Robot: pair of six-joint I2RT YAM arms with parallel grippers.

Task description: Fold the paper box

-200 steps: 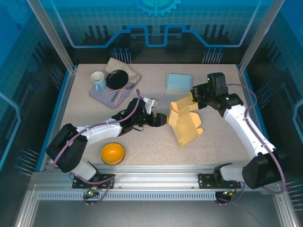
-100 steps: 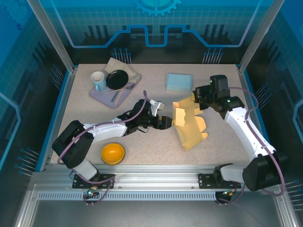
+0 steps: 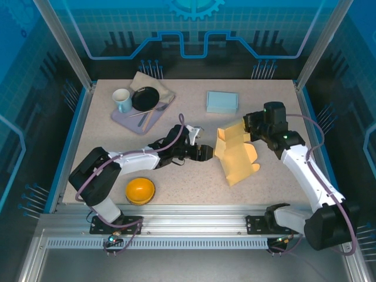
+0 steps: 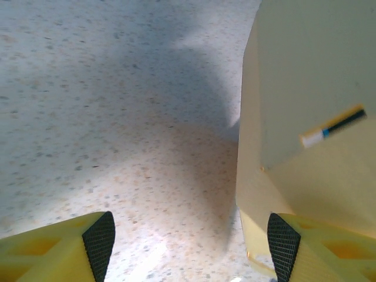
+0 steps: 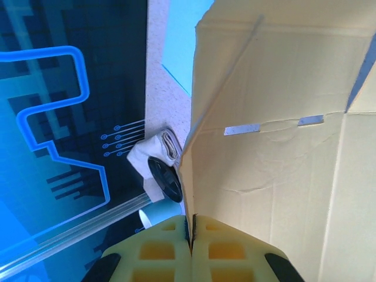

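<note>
The paper box [image 3: 235, 154] is tan cardboard, partly unfolded, lying tilted at the table's centre right. My right gripper [image 3: 247, 126] is shut on its upper back flap; in the right wrist view the gripper [image 5: 191, 230] pinches the thin edge of the box [image 5: 276, 135] between closed pads. My left gripper [image 3: 209, 153] stands open at the box's left side. In the left wrist view the left gripper [image 4: 191, 247] hangs low over the table, and the corner of the box [image 4: 305, 117] lies just inside the right pad [image 4: 284, 245]. Whether they touch I cannot tell.
A purple tray [image 3: 124, 118] at the back left carries a mug [image 3: 122, 100], a black plate [image 3: 145, 98] and cutlery, with a folded cloth [image 3: 154, 82] behind. A light blue pad [image 3: 222, 101] lies at the back. An orange bowl [image 3: 140, 190] sits near the front left edge.
My right gripper has carried the box to the right and slightly nearer, and the box has tipped flatter. My left gripper has reached right after it and stayed open.
</note>
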